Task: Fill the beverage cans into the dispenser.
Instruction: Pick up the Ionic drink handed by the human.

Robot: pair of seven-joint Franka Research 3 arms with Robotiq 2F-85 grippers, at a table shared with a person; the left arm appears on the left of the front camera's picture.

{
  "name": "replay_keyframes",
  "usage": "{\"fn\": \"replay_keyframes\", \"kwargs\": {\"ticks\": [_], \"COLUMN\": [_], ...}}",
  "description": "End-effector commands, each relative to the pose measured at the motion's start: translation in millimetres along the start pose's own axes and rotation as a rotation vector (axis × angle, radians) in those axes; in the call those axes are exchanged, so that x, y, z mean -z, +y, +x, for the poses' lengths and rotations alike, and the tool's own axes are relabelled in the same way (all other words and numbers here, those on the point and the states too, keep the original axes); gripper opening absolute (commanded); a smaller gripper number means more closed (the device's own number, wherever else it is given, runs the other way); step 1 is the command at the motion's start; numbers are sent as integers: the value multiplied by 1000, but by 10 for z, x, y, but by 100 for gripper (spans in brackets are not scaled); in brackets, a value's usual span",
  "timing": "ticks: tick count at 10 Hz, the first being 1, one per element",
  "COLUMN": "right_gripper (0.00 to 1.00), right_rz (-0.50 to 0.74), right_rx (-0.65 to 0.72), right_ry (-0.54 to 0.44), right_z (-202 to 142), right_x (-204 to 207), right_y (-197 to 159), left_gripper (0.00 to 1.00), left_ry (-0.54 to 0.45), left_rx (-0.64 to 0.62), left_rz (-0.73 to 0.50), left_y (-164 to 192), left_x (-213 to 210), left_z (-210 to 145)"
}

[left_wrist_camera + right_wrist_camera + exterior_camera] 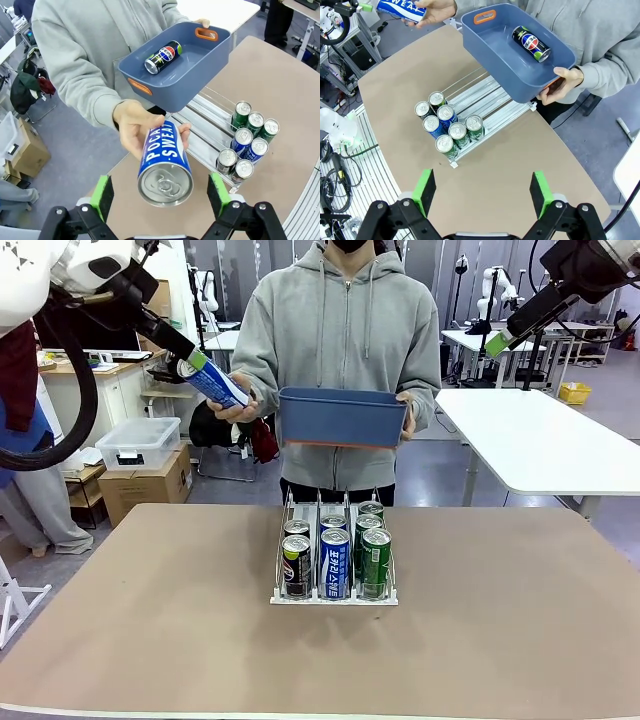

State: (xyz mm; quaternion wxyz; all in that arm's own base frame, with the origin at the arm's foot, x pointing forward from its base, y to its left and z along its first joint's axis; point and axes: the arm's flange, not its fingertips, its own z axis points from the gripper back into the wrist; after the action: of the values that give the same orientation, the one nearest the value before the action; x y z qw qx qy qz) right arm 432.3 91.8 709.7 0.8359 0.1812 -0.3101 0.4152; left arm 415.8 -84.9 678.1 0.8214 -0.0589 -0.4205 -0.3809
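Hovering high at the table's (150,620) left, my left gripper (160,195) stands wide, pads (102,197) flanking but not touching the blue-and-white aluminium can (165,165) that a person's hand (135,127) offers top-first, I judge for me to take. Their other hand (408,412) holds a blue plastic bin (165,95) carrying one black can (162,56). The back halves of the clear three-lane dispenser (335,597) lie free, and my right gripper (482,192) hangs wide above.

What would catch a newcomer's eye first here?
A person's hand holds a blue-and-white can into the open left gripper, at far left. Their other hand holds a blue bin with one black can lying in it. On the table, the dispenser has seven cans standing at its front.
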Motion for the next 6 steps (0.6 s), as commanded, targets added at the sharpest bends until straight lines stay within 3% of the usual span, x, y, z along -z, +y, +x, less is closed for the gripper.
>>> {"fn": "replay_keyframes", "kwargs": {"ticks": [1, 6], "right_gripper": [100, 100], "right_rz": [8, 8], "right_rx": [1, 1], "right_ry": [-4, -4], "right_z": [-1, -1], "right_x": [0, 0], "right_y": [1, 1], "left_gripper": [100, 100], "left_ry": [-33, -30], "left_rx": [14, -9], "left_rz": [-34, -89], "left_y": [92, 158], "left_x": [103, 384], "left_z": [-58, -140]}}
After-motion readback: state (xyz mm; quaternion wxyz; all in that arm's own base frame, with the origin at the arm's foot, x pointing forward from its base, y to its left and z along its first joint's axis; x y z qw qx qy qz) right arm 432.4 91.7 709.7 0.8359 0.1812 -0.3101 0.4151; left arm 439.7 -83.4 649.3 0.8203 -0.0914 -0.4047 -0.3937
